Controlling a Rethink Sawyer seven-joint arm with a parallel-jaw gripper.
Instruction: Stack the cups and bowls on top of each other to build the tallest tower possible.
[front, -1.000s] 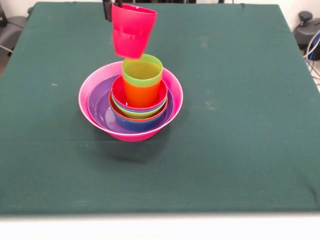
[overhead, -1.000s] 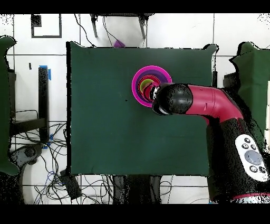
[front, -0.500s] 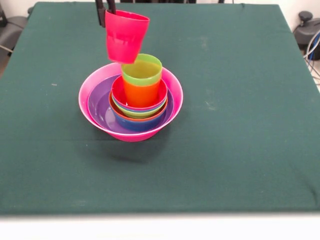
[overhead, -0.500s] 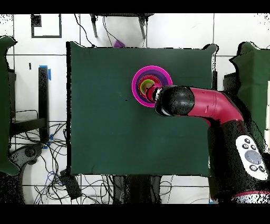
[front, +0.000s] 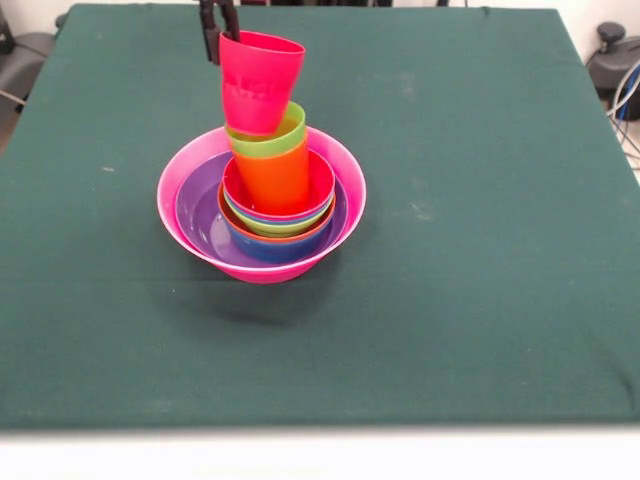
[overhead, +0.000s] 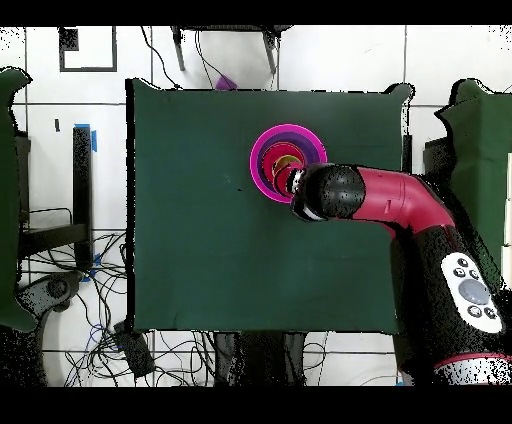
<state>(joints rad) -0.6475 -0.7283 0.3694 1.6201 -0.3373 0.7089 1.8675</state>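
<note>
Seen frontally, the gripper (front: 213, 25) clenches the red-pink cup (front: 259, 83) at the tower's (front: 261, 215) twelve o'clock; overhead, the arm (overhead: 375, 196) hides it.

No readable text, labels, brand marks or numbers in either view. Red-pink cup (front: 260, 82) shows faint raised marks on its side (not legible). Arm (overhead: 400, 205) carries a white panel of round buttons, with no characters that can be made out.
</note>
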